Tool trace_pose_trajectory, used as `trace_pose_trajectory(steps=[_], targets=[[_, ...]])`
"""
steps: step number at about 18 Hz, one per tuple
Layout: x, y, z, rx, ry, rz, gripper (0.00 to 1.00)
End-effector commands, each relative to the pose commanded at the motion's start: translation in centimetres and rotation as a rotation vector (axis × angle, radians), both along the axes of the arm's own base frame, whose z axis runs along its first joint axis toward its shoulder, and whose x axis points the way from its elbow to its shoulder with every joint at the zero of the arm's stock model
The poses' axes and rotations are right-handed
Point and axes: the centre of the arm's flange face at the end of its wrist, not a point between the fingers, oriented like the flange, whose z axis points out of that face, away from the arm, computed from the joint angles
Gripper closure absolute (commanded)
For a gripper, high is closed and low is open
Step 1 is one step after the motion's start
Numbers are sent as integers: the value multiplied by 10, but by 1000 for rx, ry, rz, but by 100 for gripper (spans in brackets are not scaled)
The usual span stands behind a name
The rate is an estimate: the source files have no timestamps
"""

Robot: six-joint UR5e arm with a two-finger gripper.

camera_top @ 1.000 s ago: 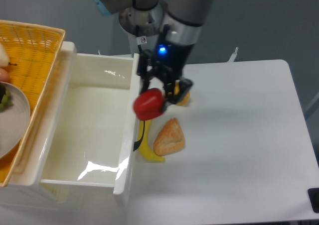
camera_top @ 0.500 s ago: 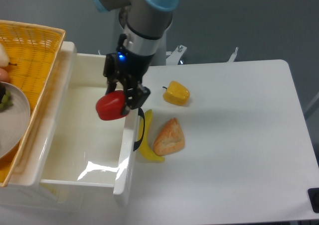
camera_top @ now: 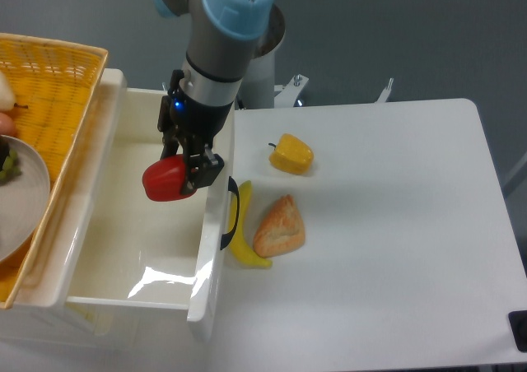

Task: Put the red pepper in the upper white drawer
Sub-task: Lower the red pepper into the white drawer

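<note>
We have the red pepper (camera_top: 166,179) off the table and over the open upper white drawer (camera_top: 107,277), so the pick and most of the carry look done. What is left, as we judge it, is to lower the pepper toward the drawer floor, let it go, and lift the arm clear. The pepper hangs inside the drawer's outline, near its right wall and toward the back half, and we cannot tell how high above the floor it sits (the single view from above gives little sense of depth).

Our gripper (camera_top: 183,168) has its fingers closed narrowly on the pepper, one dark finger showing at the pepper's right side, the other mostly hidden behind the fruit. Nothing else touches the fingers.

On the table to the right lie the yellow pepper (camera_top: 291,154), a piece of bread (camera_top: 280,227) and a banana (camera_top: 244,239), the last just beside the drawer's dark handle (camera_top: 230,214). A yellow wicker basket (camera_top: 48,90) sits to the left of the drawer.
</note>
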Motion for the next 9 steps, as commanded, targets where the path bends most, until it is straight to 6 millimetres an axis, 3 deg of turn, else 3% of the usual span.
trace_pose_trajectory(steps=[5, 9], targets=[[17, 16, -25, -58, 12, -44, 82], [13, 24, -40, -63, 12, -49, 82]])
